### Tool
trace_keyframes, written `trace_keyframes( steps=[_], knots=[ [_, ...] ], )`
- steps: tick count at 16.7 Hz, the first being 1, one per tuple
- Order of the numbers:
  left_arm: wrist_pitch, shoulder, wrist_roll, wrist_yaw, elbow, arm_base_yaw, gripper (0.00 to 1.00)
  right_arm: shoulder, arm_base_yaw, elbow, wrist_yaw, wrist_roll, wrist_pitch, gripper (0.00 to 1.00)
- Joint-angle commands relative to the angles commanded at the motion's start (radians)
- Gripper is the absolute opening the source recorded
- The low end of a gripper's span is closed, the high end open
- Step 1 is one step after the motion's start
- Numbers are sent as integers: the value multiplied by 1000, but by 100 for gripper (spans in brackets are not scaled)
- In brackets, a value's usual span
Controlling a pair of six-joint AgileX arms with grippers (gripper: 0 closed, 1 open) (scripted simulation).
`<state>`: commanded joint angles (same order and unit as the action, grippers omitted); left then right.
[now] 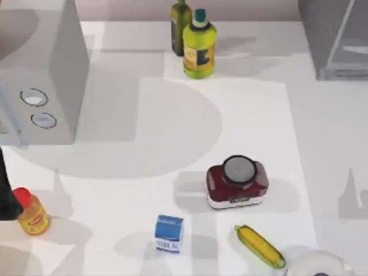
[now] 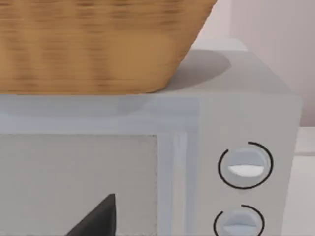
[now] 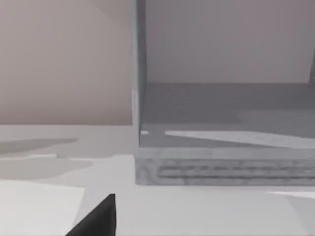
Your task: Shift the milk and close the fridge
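The milk, a small white carton with a blue top, stands upright near the table's front edge, left of centre. The fridge is at the back right corner, and the right wrist view looks into the fridge's open, bare grey inside. My left arm is a dark shape at the left edge, far from the milk. A dark tip of the left gripper faces the microwave front. A dark tip of the right gripper points toward the fridge from a distance.
A grey microwave with two round dials fills the back left, carrying a wicker basket. A red jar sits right of the milk, a yellow corn cob and white plate front right. Two bottles stand at the back; a yellow red-capped bottle front left.
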<state>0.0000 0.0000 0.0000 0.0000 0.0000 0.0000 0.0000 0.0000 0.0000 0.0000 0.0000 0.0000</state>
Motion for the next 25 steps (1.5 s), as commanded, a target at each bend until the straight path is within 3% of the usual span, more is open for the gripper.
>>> trace_keyframes(
  steps=[3,6,16,19,22,25],
  knots=[
    [0,0,0,0,0,0,100,13,13,1,13,0,13,100],
    [0,0,0,0,0,0,100,103,108,5,108,3,102,100],
    [0,0,0,0,0,0,100,584,717,14,722,12,550,100],
    [0,0,0,0,0,0,100,700,855,20,859,15,663,100],
    [0,0,0,0,0,0,100,765,921,24,925,18,726,100],
    [0,0,0,0,0,0,100,768,924,24,928,18,730,100]
  ],
)
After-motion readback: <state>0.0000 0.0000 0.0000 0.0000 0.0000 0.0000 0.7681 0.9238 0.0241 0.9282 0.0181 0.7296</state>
